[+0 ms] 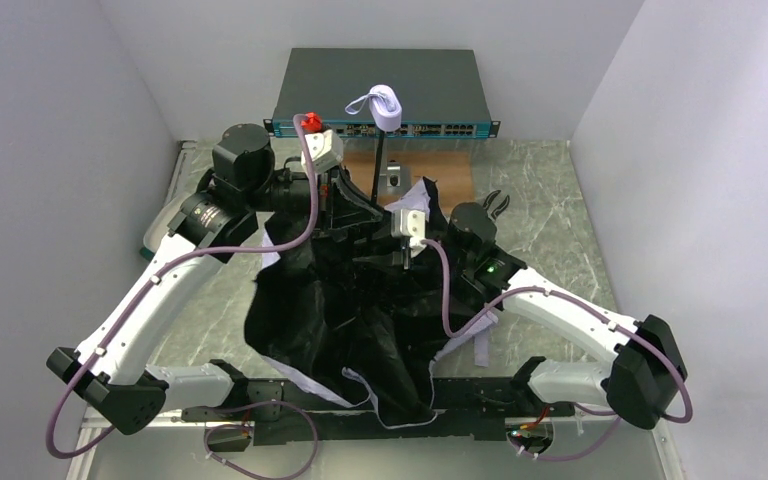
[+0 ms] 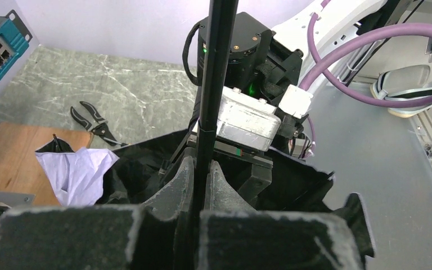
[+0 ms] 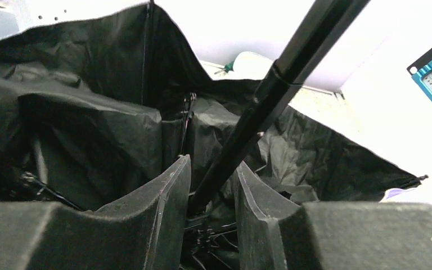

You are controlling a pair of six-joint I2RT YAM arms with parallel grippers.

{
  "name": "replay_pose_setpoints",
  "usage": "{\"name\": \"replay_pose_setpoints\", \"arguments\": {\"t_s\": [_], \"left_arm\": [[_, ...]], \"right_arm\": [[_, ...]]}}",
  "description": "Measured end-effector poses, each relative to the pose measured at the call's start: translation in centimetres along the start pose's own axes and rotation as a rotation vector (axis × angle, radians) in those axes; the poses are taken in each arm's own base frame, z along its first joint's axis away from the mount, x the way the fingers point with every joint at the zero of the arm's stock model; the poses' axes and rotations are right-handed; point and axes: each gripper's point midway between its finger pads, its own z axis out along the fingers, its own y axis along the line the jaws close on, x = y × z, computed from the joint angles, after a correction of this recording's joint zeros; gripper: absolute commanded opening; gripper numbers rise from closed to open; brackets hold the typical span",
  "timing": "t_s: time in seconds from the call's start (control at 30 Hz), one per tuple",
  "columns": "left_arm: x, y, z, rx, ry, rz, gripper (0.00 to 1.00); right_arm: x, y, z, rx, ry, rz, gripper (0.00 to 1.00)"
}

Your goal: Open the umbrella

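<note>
Top external view: the umbrella point(image 1: 340, 320) lies as a heap of black lining at the centre of the table point(image 1: 560, 200), between the two arms, its shaft point(image 1: 383, 160) rising to the lavender handle point(image 1: 386, 104) in front of the network switch point(image 1: 380, 70). Left wrist view: left gripper point(image 2: 202, 166) is clamped on the shaft, both fingers point(image 2: 174, 188) pressed against it. Right wrist view: right gripper point(image 3: 211, 169) straddles the shaft, jaws parted, with a gap on one side

Left gripper point(image 2: 201, 163) tight on the umbrella point(image 2: 209, 84), right gripper point(image 3: 212, 163) apparently slack around it, jaws slightly apart.
</note>
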Motion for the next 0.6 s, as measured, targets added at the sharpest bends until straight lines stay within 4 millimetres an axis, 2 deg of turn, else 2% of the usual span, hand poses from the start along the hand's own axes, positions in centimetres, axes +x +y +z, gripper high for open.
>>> {"name": "replay_pose_setpoints", "arguments": {"t_s": [0.3,0.4,0.5,0.6], "left_arm": [[-0.1,0.2,0.0,-0.009,-0.002,0.013,0.0],[-1.3,-0.1,-0.1,-0.001,-0.027,0.039,0.0],[-0.9,-0.4,-0.2,0.006,-0.013,0.029,0.0],[-0.6,-0.5,-0.2,0.01,-0.004,0.051,0.0]], "right_arm": [[1.7,0.6,0.0,-0.033,0.044,0.018,0.34],[4.2,1.6,-0.4,-0.05,0.105,0.075,0.19],[4.9,1.5,-0.6,-0.041,0.124,0.106,0.0],[5.1,1.1,-1.4,-0.019,0.142,0.145,0.0]]}}
